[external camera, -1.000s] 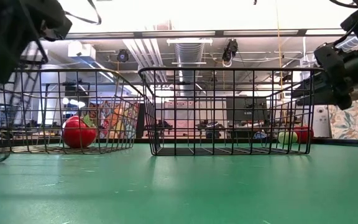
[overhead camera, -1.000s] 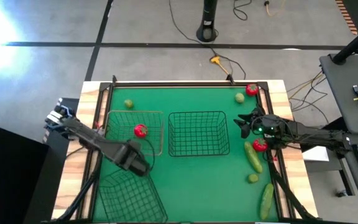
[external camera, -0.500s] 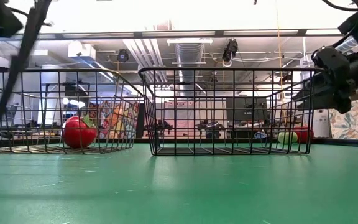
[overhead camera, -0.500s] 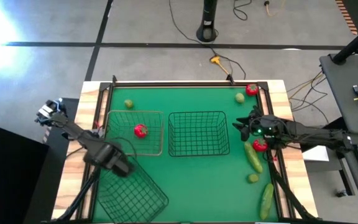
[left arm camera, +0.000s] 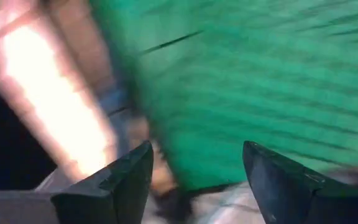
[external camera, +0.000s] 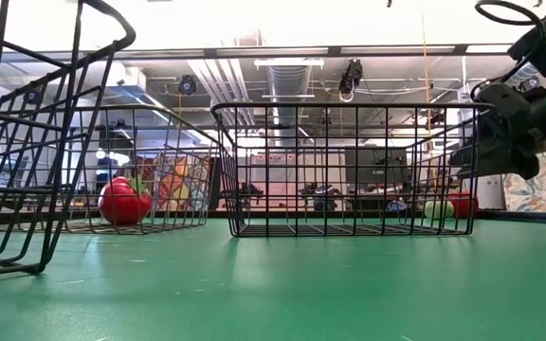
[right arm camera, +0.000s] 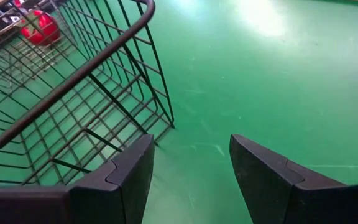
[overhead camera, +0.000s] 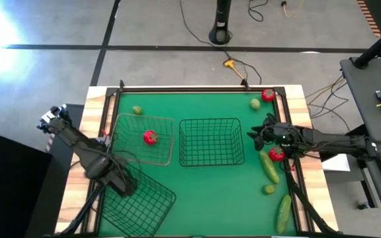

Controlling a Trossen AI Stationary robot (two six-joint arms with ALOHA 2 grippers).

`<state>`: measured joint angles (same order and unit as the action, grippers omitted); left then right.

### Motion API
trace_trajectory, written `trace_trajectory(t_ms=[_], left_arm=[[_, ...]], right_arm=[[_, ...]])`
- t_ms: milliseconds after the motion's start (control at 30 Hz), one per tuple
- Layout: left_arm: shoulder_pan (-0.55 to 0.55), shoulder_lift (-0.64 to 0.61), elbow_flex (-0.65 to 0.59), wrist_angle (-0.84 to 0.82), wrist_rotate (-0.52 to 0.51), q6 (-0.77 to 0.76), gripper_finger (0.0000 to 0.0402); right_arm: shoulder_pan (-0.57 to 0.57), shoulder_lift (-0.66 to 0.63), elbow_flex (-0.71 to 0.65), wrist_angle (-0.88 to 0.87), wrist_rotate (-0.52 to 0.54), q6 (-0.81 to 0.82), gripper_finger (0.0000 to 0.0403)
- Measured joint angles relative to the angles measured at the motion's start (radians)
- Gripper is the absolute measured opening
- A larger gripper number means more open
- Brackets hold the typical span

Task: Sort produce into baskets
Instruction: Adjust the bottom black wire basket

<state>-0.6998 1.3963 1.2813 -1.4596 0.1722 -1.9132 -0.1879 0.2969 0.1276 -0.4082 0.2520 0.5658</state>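
High view: my left end effector [overhead camera: 123, 187], fingers apart, over dark wire-mesh basket [overhead camera: 141, 206] at bench's 7 o'clock; right end effector [overhead camera: 256, 134] spread beside middle black wire basket [overhead camera: 211, 141].

Materials and Surface Finish

Table surface [overhead camera: 204, 192]: matt green mat, faintly scuffed, framed by pale bare wood [overhead camera: 99, 112]. Baskets [overhead camera: 210, 141]: thin dark metal wire, smooth; one basket [overhead camera: 152, 119] of paler brownish wire. Tomato [external camera: 124, 201]: glossy red skin. Cucumber [overhead camera: 269, 167]: dull, bumpy green skin
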Motion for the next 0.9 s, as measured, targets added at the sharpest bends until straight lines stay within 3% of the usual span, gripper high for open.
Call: trace_trajectory(t_ms=[133, 467, 567, 700, 800, 900], left_arm=[[-0.005, 0.088, 0.138, 0.200, -0.253, 0.299, 0.0230], [0.079, 0.549, 0.488, 0.111, -0.330, 0.909, 0.0230], [0.099, 0.637, 0.622, 0.035, -0.375, 1.016, 0.0230], [0.132, 0.722, 0.752, -0.116, -0.513, 1.087, 0.0230], [0.164, 0.729, 0.767, -0.108, -0.638, 1.131, 0.0230], [0.208, 0.712, 0.765, -0.109, -0.671, 1.129, 0.0230]], right_arm=[[0.000, 0.014, 0.000, 0.001, -0.001, 0.011, 0.0203], [0.000, 0.020, -0.003, 0.028, 0.000, 0.021, 0.0203], [0.000, 0.021, -0.004, 0.031, -0.012, 0.037, 0.0203], [0.000, 0.021, -0.004, 0.033, -0.024, 0.041, 0.0203], [0.000, 0.021, -0.004, 0.033, -0.025, 0.045, 0.0203], [0.000, 0.020, -0.004, 0.033, -0.051, 0.045, 0.0203]])
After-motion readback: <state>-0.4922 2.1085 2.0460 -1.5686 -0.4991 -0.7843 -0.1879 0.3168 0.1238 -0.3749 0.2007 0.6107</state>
